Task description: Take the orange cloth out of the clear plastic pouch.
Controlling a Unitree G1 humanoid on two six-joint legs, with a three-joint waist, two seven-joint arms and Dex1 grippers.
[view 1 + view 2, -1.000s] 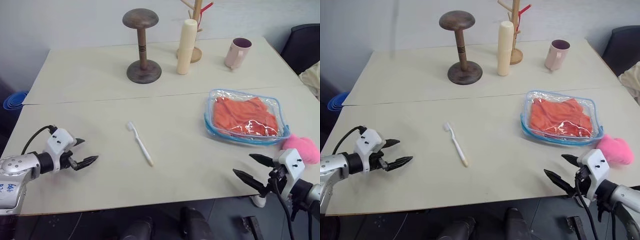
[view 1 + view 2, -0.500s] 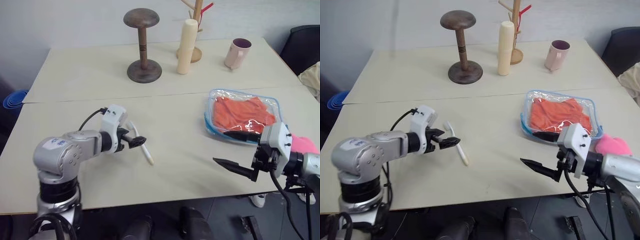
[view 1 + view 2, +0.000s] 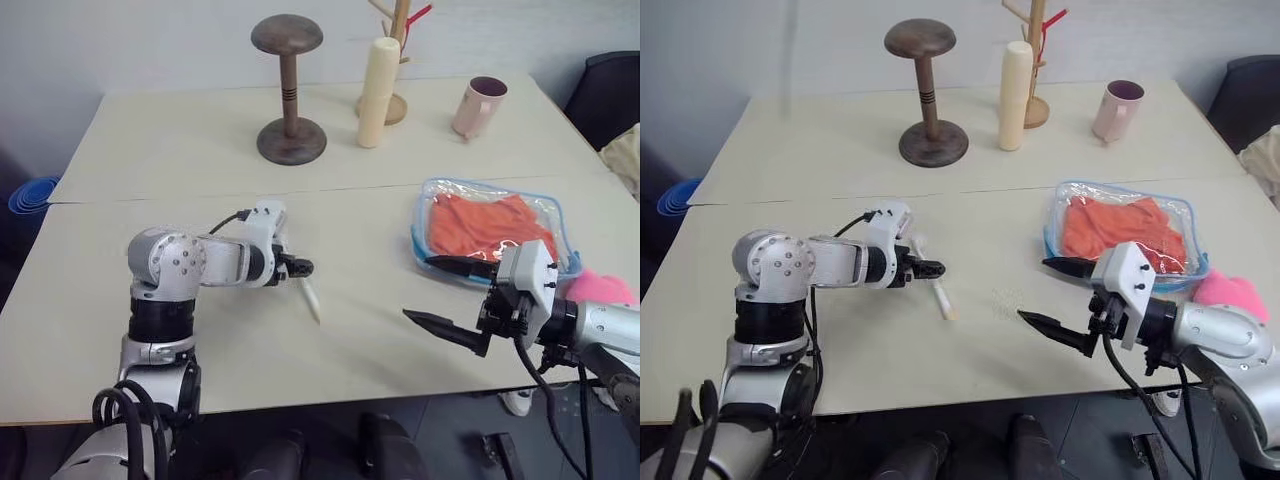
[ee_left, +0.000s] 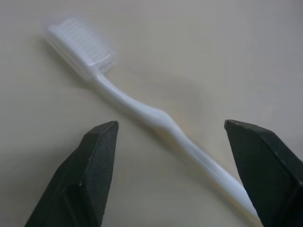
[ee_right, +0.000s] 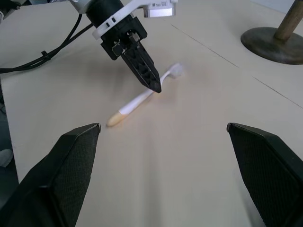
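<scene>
Still approach stage: orange cloth (image 3: 487, 226) inside the zipped clear pouch (image 3: 493, 238) at table's right. Right gripper (image 3: 452, 297) spread wide, empty, near the pouch. Left gripper (image 4: 170, 130) parted over the toothbrush (image 4: 142, 111), not gripping. Next: grip toothbrush, lift it.

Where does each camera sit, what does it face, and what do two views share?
Left and right eye views: head, looking down over the table; both arms show.
Left wrist view: along the left gripper, open over the toothbrush.
Right wrist view: along the open right gripper, facing the left gripper.
Shared: both wrist views show the toothbrush.
</scene>
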